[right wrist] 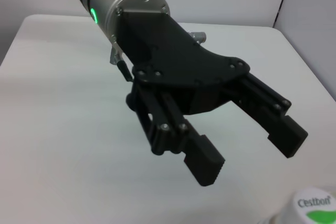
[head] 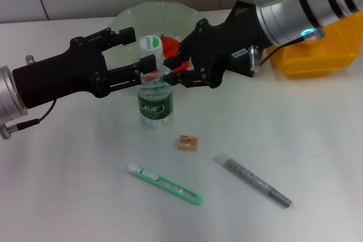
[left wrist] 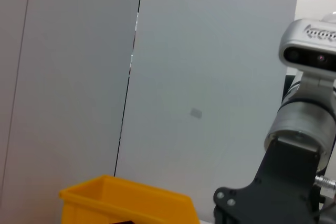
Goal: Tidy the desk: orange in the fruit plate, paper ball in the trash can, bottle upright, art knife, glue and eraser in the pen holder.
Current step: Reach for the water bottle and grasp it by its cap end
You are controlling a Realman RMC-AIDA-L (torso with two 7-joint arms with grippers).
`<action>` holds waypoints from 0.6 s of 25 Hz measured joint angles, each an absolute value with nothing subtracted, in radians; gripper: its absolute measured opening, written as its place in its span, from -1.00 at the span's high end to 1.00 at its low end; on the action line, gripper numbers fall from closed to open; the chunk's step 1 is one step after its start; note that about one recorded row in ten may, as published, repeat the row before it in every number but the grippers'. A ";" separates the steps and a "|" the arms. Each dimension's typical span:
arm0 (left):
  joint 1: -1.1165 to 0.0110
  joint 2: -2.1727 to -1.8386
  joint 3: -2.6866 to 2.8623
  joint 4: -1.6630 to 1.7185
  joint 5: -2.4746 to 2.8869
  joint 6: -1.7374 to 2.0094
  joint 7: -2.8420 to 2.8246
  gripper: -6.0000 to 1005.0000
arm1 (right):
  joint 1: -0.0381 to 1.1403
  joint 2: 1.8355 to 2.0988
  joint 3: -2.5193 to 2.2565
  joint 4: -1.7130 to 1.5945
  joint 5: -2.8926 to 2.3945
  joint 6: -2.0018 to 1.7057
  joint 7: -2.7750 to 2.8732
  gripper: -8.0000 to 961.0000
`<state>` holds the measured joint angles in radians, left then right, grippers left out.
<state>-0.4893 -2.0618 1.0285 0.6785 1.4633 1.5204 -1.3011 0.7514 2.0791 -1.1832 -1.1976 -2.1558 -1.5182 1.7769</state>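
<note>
A clear water bottle (head: 154,103) stands upright mid-table, its white and green cap (head: 150,43) (right wrist: 315,208) on top. My left gripper (head: 133,55) (right wrist: 247,153) is open, the cap just beyond its fingertips, touching nothing. My right gripper (head: 177,69) reaches in from the right, close to the bottle's neck. The orange (head: 169,42) shows partly behind it, over the glass fruit plate (head: 130,18). An eraser (head: 188,143), a green art knife (head: 164,184) and a grey glue stick (head: 252,181) lie in front of the bottle. The paper ball is out of view.
A yellow bin (head: 317,55) (left wrist: 126,200) stands at the back right. A black mesh pen holder (head: 241,8) peeks out behind my right arm (left wrist: 294,171). Bare white table lies to the left and at the front right.
</note>
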 joint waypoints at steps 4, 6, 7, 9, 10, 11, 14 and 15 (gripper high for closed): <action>-0.485 -2.062 1.028 0.677 1.464 1.519 -1.294 -0.59 | 0.733 2.080 -1.183 -1.232 -2.155 -1.530 1.791 0.49; -0.478 -2.062 1.029 0.677 1.465 1.511 -1.275 -0.59 | 0.726 2.080 -1.182 -1.238 -2.154 -1.530 1.796 0.48; -0.477 -2.062 1.031 0.677 1.466 1.501 -1.270 -0.59 | 0.716 2.079 -1.181 -1.239 -2.154 -1.525 1.798 0.48; -0.476 -2.062 1.038 0.676 1.476 1.469 -1.267 -0.59 | 0.712 2.079 -1.179 -1.240 -2.154 -1.522 1.798 0.48; -0.476 -2.063 1.038 0.676 1.478 1.464 -1.267 -0.59 | 0.706 2.079 -1.175 -1.240 -2.154 -1.520 1.798 0.48; -0.476 -2.063 1.038 0.675 1.480 1.456 -1.265 -0.59 | 0.702 2.079 -1.166 -1.237 -2.154 -1.519 1.795 0.48; -0.475 -2.063 1.038 0.674 1.480 1.452 -1.261 -0.59 | 0.689 2.079 -1.126 -1.227 -2.143 -1.518 1.787 0.48; -0.475 -2.063 1.036 0.674 1.480 1.454 -1.261 -0.59 | 0.682 2.079 -1.109 -1.223 -2.133 -1.517 1.784 0.48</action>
